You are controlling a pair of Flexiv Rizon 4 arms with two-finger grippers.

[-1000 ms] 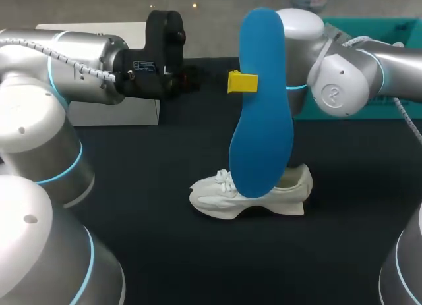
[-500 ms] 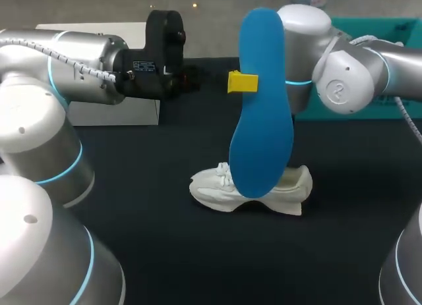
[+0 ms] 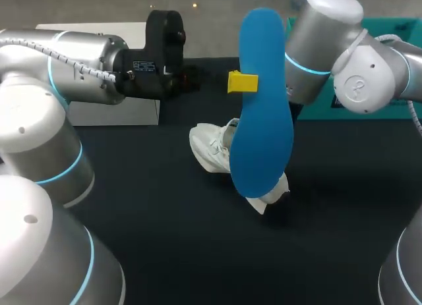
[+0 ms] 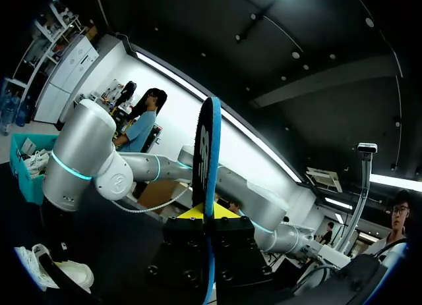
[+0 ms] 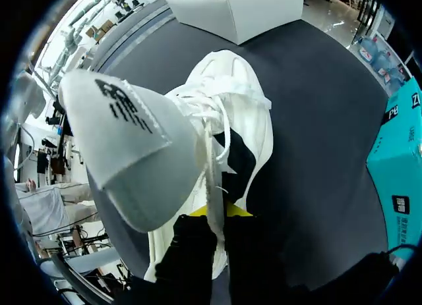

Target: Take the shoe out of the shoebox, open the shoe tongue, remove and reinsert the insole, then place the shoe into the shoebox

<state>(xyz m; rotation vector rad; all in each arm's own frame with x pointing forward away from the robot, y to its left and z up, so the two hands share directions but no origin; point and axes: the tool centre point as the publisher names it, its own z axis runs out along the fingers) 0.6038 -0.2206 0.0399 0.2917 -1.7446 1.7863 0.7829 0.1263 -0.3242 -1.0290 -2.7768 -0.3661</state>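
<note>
My left gripper (image 3: 242, 82) holds the blue insole (image 3: 260, 101) upright above the table's middle, shut on its edge. In the left wrist view the insole (image 4: 208, 153) stands edge-on between the fingers of my left gripper (image 4: 210, 213). The white shoe (image 3: 212, 147) sits tilted behind the insole, toe toward the back left. My right arm (image 3: 330, 48) comes in from the right, its gripper hidden behind the insole there. In the right wrist view my right gripper (image 5: 211, 214) is shut on the shoe (image 5: 241, 120) at the edge of its opening, with the tongue (image 5: 125, 140) folded out beside it.
A white box (image 3: 112, 110) stands at the back left, also ahead of the shoe as the white box (image 5: 244, 8). The teal shoebox (image 3: 395, 27) is at the back right, beside my right arm. Dark table (image 3: 165, 252) lies open at the front.
The right arm has swung up and to the right. The shoe, flat on its sole before, has turned and tipped, toe now toward the back left. The left arm and insole have not moved.
</note>
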